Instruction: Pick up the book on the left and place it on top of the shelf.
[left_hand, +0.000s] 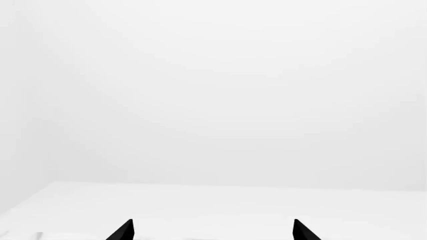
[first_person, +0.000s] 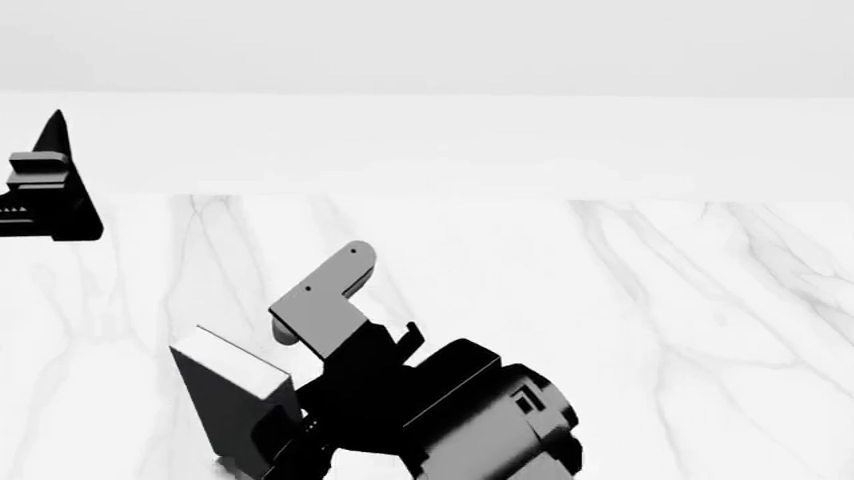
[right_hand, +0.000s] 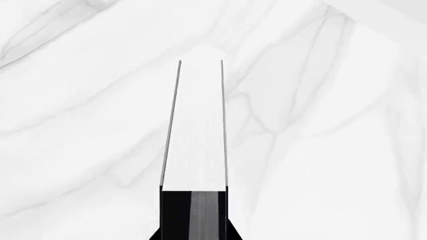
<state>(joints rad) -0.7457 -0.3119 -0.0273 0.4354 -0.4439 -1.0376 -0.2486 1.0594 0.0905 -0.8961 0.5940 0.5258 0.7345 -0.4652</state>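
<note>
Honestly, no lettering is legible anywhere. The white marble tabletop (first_person: 694, 330) with grey veins runs back to a plain white wall (left_hand: 220, 90). The right gripper (right_hand: 193, 197) is clamped on the book (right_hand: 195, 130), its page edges jutting straight out between the jaws, raised over the marble. The left gripper (left_hand: 213, 231) hangs apart, its fingertips (left_hand: 123, 231) spread wide with nothing between.

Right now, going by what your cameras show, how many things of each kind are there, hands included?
Books: 1, the book, gripped in the right hand
Hands: 2, the right hand and the open, empty left hand
Tables: 1, the marble table
Shelves: 0 in view
Total: 4
</note>
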